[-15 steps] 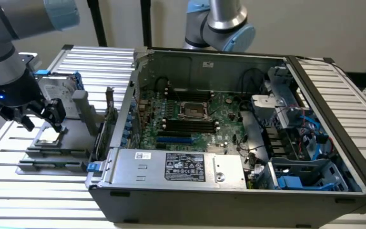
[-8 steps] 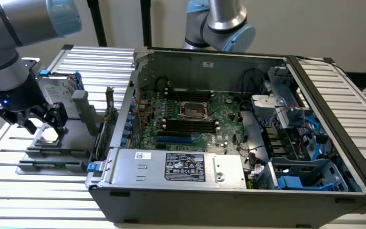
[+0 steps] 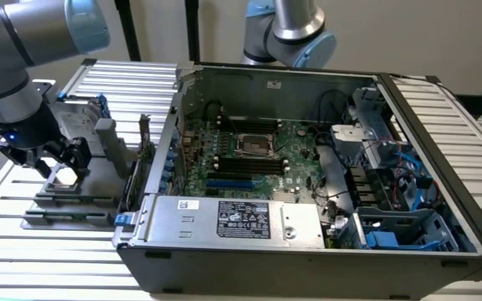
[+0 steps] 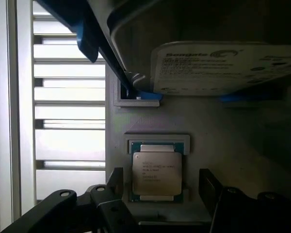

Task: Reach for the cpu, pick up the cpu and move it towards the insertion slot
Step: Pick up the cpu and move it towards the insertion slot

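Observation:
The cpu, a flat square chip with a silvery top, lies in a shallow square holder on the grey fixture plate. My gripper is open just above it, one dark finger on each side of the chip with a gap to both edges. In the exterior view the gripper hangs low over the cpu at the exterior view's left, outside the computer case. The insertion slot, a shiny metal frame with a dark centre, sits on the green board inside the open case.
An upright silver hard drive in a blue frame stands just behind the cpu holder. The case wall separates the fixture from the board. Long black memory slots flank the socket; a power supply fills the case front. A second arm is behind.

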You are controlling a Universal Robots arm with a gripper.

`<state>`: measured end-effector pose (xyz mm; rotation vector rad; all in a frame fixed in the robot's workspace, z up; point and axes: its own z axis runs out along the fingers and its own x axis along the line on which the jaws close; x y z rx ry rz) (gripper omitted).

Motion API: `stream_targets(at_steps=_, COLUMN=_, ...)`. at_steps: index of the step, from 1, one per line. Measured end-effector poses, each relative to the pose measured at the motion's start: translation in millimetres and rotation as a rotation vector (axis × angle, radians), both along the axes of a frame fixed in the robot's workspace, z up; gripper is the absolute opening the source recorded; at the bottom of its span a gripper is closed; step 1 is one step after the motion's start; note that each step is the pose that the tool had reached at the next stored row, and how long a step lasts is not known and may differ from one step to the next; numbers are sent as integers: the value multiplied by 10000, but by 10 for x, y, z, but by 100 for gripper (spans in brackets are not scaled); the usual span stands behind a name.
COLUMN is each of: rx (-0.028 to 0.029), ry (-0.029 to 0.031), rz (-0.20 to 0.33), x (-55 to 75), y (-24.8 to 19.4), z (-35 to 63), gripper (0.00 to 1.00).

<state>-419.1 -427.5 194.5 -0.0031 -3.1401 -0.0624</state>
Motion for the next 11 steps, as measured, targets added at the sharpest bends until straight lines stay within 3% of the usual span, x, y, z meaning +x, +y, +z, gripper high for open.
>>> stream_targets(at_steps=11, rx=2, ry=-3, rz=-7, x=-6, y=21, z=-55, gripper=73)
